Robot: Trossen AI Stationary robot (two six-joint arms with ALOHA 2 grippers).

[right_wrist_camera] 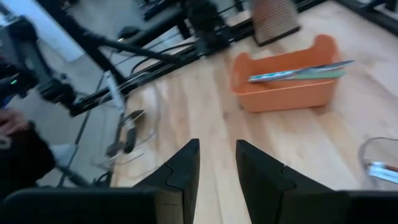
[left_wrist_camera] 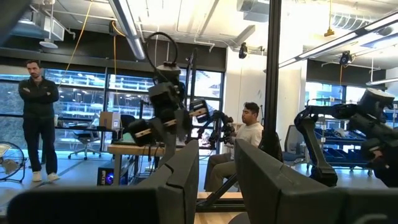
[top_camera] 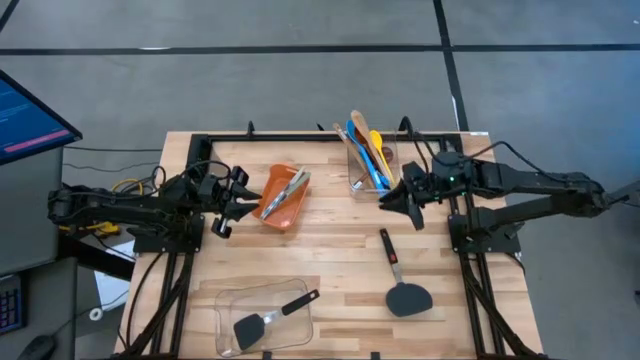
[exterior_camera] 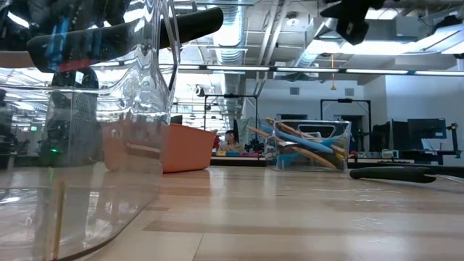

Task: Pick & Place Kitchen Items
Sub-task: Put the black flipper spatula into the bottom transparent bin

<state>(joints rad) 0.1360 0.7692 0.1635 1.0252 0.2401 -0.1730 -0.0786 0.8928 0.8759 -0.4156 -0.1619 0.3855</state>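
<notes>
My left gripper (top_camera: 240, 200) is open and empty, held level just left of the orange bin (top_camera: 283, 200), which holds slim metal tools (top_camera: 287, 188). My right gripper (top_camera: 392, 200) is open and empty above the table, beside a clear container (top_camera: 368, 165) of wooden, blue and yellow utensils (top_camera: 362, 140) that lean out over its rim. A black spatula (top_camera: 400, 282) lies flat on the table. Another black spatula (top_camera: 268, 318) lies in a near clear container (top_camera: 262, 315), its handle over the rim. The right wrist view shows the bin (right_wrist_camera: 283, 84) and the tools (right_wrist_camera: 301, 70).
A black frame runs along the table's far edge (top_camera: 330, 137). Bare wood lies between the bin and the spatula (top_camera: 335, 250). In the low view the near clear container (exterior_camera: 87, 123) fills the left. People (left_wrist_camera: 38, 118) show in the room beyond.
</notes>
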